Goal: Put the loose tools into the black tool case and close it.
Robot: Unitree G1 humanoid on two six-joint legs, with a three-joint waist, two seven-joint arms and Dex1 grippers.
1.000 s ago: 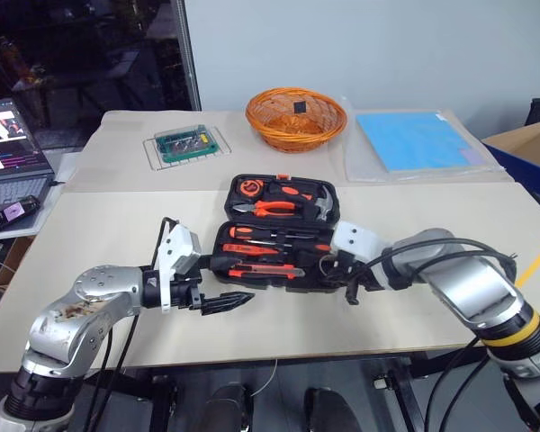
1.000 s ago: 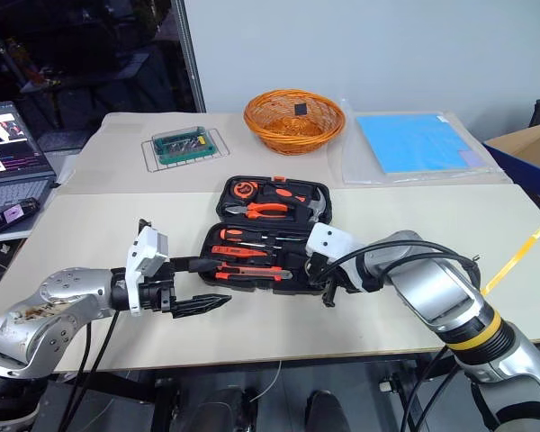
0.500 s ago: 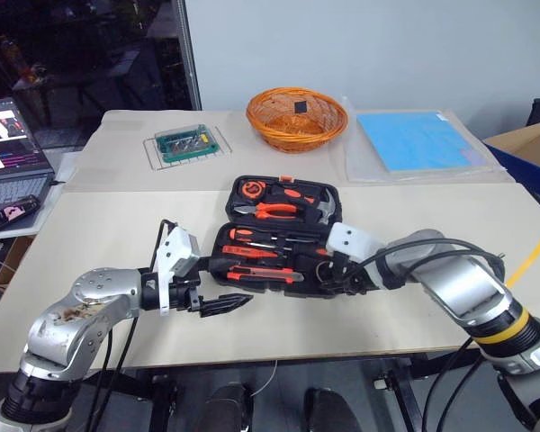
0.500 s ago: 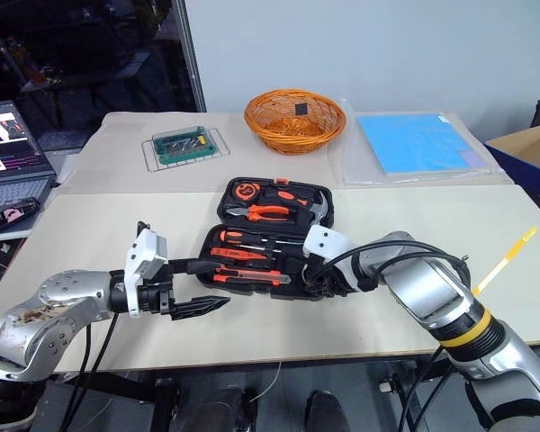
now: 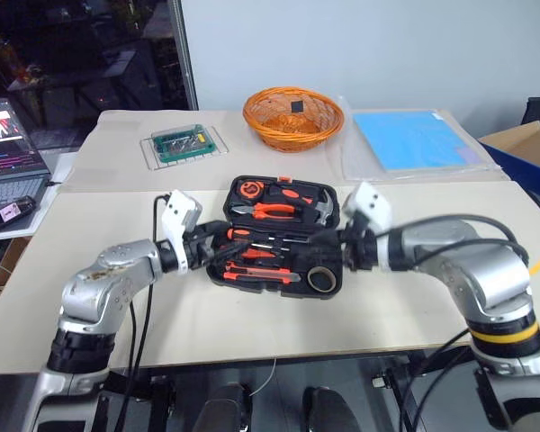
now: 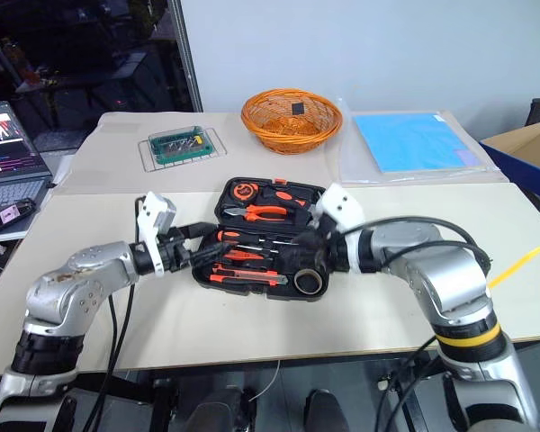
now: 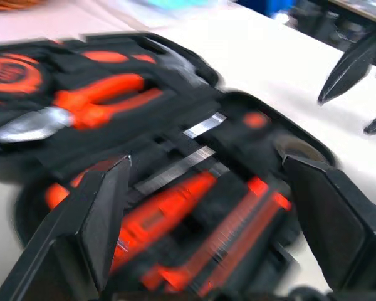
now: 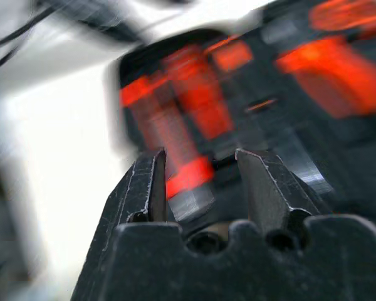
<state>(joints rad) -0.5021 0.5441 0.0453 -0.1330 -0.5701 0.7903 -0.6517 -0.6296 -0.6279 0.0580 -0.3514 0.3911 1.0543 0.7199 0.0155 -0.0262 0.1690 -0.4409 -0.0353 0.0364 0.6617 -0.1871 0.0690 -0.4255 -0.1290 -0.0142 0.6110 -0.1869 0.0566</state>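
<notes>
Now the black tool case (image 5: 279, 236) lies open near the tabletop's (image 5: 117, 216) middle, orange-handled tools seated in both halves. Both arms have moved in since a second ago: the left end effector (image 6: 201, 244), spread wide, at its left rim; the right end effector (image 8: 200, 185), part-spread and empty. The grey tape roll (image 5: 321, 279) now sits in its front-right corner, so closing looks next

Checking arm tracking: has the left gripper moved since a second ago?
Yes. The left gripper went from the table in front of the case to its left edge.
</notes>
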